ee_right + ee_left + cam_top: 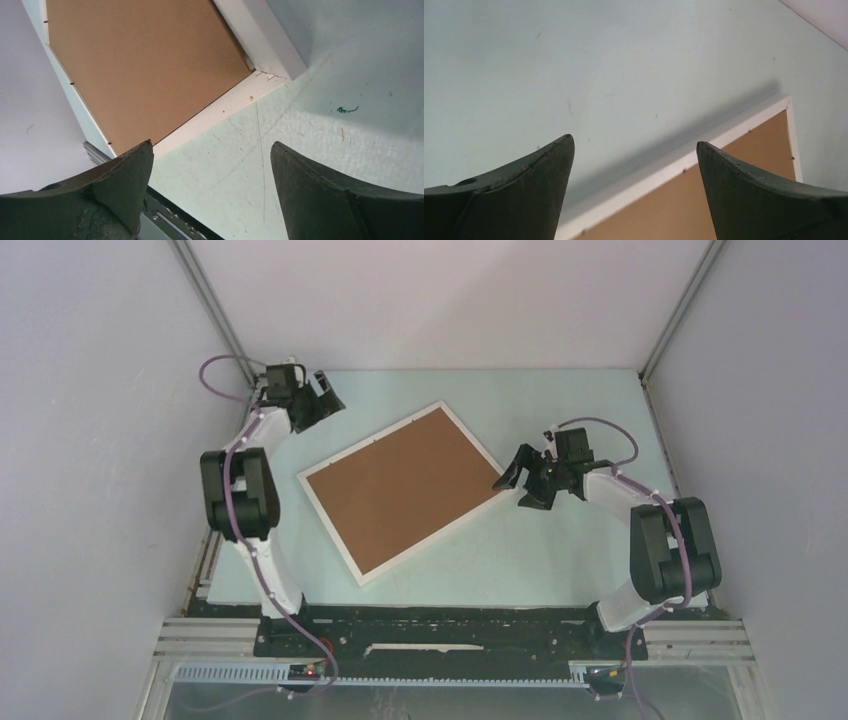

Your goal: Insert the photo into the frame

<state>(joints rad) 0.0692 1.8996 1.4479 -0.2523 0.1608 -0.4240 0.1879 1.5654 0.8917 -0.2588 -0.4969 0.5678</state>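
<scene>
Frame [220,104] flat on bench [560,560], brown backing board [400,490] up. Left jaws and right jaws both wide open, holding nothing.

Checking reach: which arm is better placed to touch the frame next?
Likely right: the right gripper is open beside a corner of the frame; the left gripper sits farther off.
</scene>
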